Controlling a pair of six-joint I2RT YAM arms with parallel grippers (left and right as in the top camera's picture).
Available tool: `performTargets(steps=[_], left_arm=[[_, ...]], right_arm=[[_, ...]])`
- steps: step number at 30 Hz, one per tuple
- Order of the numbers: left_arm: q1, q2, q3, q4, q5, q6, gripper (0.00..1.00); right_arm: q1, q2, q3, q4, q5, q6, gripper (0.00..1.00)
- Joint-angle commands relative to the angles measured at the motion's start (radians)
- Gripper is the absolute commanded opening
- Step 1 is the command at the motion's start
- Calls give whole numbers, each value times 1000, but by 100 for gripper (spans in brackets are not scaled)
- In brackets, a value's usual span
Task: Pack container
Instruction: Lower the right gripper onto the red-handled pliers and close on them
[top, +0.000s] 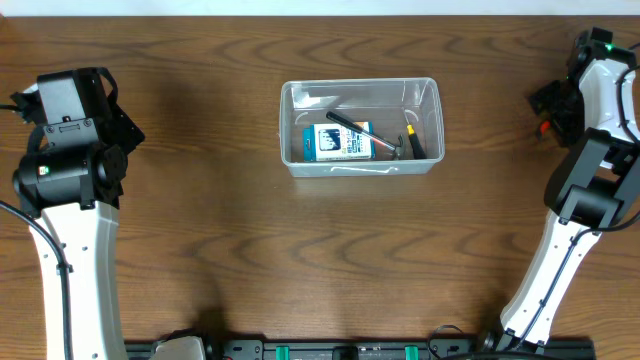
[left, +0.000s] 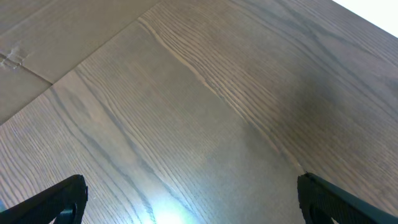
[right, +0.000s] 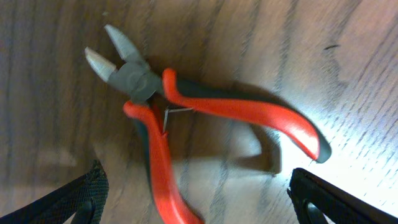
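Container (top: 360, 168); red pliers (right: 217, 104) beneath splayed right end effector (right: 199, 199).

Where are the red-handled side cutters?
In the right wrist view, the side cutters lie flat on the wooden table beneath the open right gripper, far right of the clear container.

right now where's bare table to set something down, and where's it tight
Bare wood: between the left arm and the container, and on its near side. Crowded: inside the container, with the blue-and-white box and tools, and under the right gripper, where pliers lie.
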Motion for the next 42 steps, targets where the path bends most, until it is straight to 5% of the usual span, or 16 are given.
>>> performTargets(steps=[1, 9, 15, 23, 30, 37, 42], left_arm=[[4, 2, 7, 0, -19, -10, 98], [4, 2, 8, 0, -19, -10, 98], [4, 2, 7, 0, -19, -10, 98], [4, 2, 8, 0, -19, -10, 98], [4, 2, 8, 0, -19, -10, 98], [4, 2, 7, 0, -19, -10, 98], [4, 2, 7, 0, -19, -10, 98]], right_arm=[[-14, 5, -14, 0, 10, 4, 93], [-16, 5, -33, 5, 11, 2, 79], [-17, 5, -82, 19, 10, 2, 49], [-17, 5, -108, 29, 10, 2, 43], [-17, 5, -108, 29, -9, 2, 13], [-17, 5, -108, 30, -13, 2, 1], [-17, 3, -104, 30, -13, -21, 1]])
